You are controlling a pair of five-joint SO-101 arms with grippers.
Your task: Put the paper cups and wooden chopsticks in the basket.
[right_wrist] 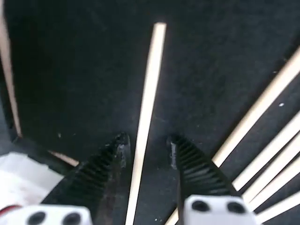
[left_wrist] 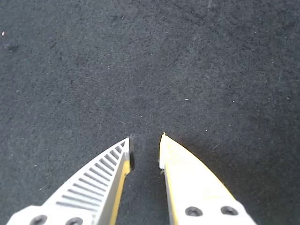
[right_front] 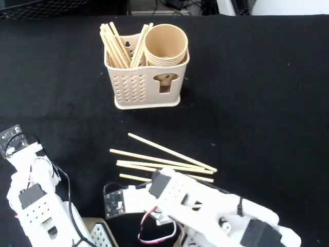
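R tool (right_wrist: 147, 143) open, jaws astride one pale wooden chopstick (right_wrist: 151, 79) of loose bunch (right_front: 169, 165) nr near edge of black table (right_front: 267, 103), prob. lined up for pinch; L tool (left_wrist: 145, 139) narrow, empty; beige slotted plastic basket (right_front: 133, 87) far-centre.

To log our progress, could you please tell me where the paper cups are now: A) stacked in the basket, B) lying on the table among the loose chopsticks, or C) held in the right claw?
A: the paper cups stand stacked in one compartment of the basket, next to the upright chopsticks.
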